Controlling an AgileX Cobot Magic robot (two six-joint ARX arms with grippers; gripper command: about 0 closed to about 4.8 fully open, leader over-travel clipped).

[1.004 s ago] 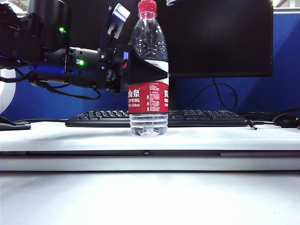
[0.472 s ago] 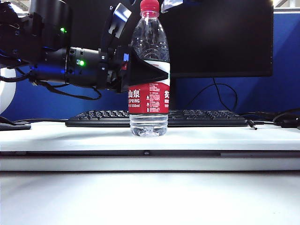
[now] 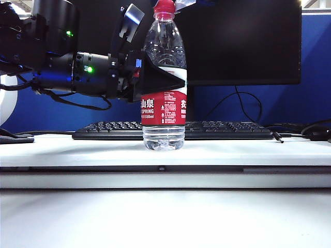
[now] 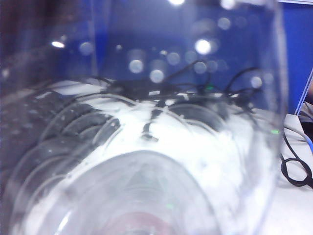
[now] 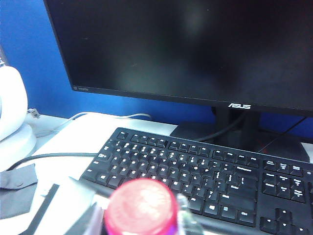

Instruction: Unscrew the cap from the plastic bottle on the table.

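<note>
On the white table (image 3: 77,147), in front of the keyboard (image 3: 227,129), the clear bottle (image 3: 164,111) stands upright, red-labelled, gripped mid-body by the left gripper (image 3: 160,77). The right gripper (image 5: 139,220) straddles its red cap (image 3: 163,7); grip unclear

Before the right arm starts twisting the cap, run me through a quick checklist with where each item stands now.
1. Tall clear plastic bottle upright on the white table: ok.
2. Left gripper clamped around the bottle's middle: ok.
3. Small red ribbed cap on the neck: ok.
4. Right gripper at the cap, a finger on either side: ok.
5. Right gripper closed firmly on the cap: cannot tell.
6. Black keyboard behind, clear of the bottle: ok.
</note>
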